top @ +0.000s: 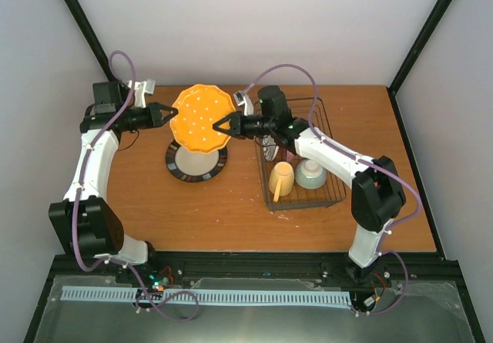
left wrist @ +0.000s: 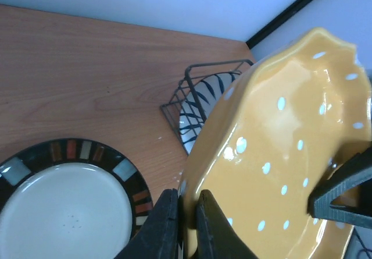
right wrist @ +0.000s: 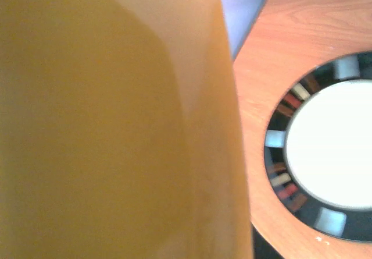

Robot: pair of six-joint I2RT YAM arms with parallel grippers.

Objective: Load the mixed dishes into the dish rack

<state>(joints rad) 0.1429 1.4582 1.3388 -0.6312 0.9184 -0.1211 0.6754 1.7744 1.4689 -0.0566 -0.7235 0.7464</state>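
Note:
The orange dotted plate [top: 198, 117] hangs tilted in the air between both grippers, above a dark-rimmed plate with coloured blocks [top: 196, 163] on the table. My left gripper [top: 177, 115] is shut on its left rim, seen closely in the left wrist view [left wrist: 189, 209]. My right gripper [top: 217, 125] pinches the right rim. In the right wrist view the orange plate [right wrist: 116, 125] fills most of the frame and hides the fingers. The dish rack [top: 330, 131] holds the black-striped plate [top: 269, 150] upright, the yellow mug [top: 282, 179] and the green bowl [top: 310, 174]. The pink plate is partly in view in the rack.
The rack's near corner and the striped plate [left wrist: 200, 105] show behind the orange plate [left wrist: 285, 148] in the left wrist view. The dark-rimmed plate lies below [left wrist: 64, 201] and at the right of the right wrist view [right wrist: 325, 154]. Black frame posts stand at the table's back corners.

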